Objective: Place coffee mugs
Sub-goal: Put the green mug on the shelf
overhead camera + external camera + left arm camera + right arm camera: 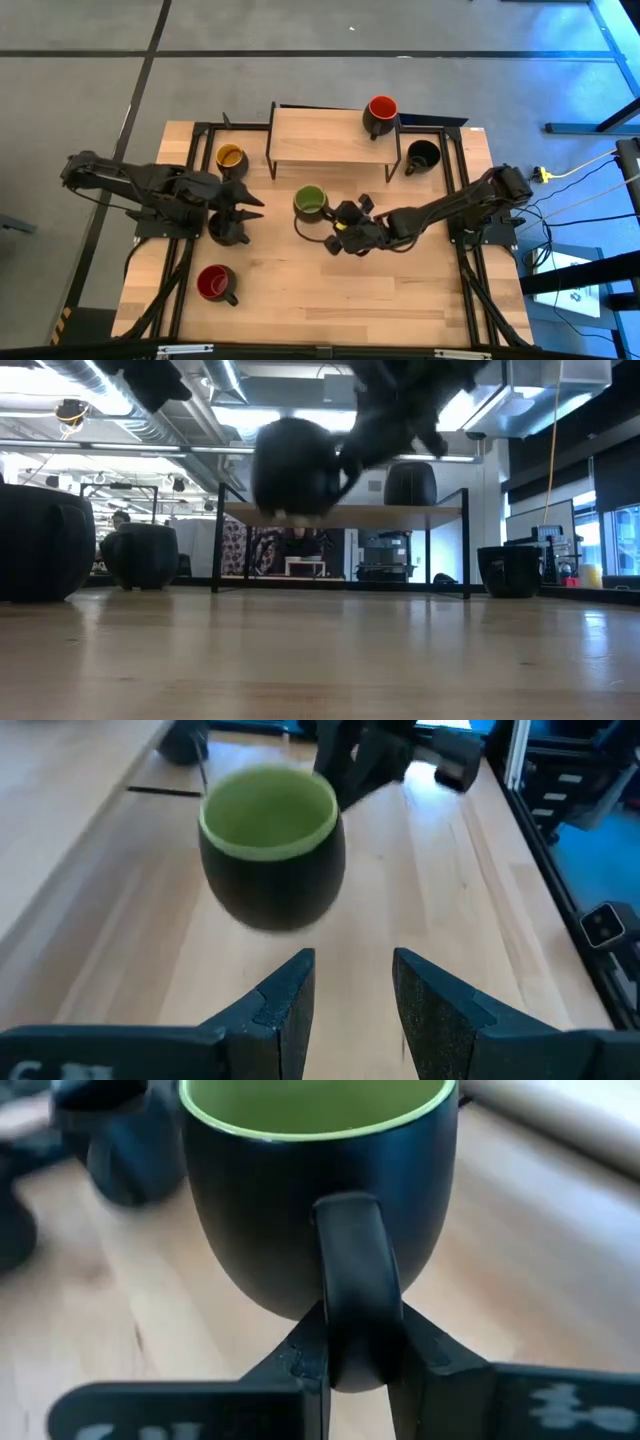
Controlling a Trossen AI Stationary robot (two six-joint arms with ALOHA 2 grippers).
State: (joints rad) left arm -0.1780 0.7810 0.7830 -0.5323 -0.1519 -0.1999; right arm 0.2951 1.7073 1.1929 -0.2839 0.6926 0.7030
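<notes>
Green mug (318,1190) | your right gripper (345,1365) jaws pinch its handle, mug off the bench (330,290) | rigid, glossy, breakable, may swing | left gripper (350,990) beside mug, jaws apart, empty

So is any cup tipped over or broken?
No, nothing stands out. The green mug is off the table only because the right claw pinches its handle. The red mug sits upright on the shelf.
</notes>
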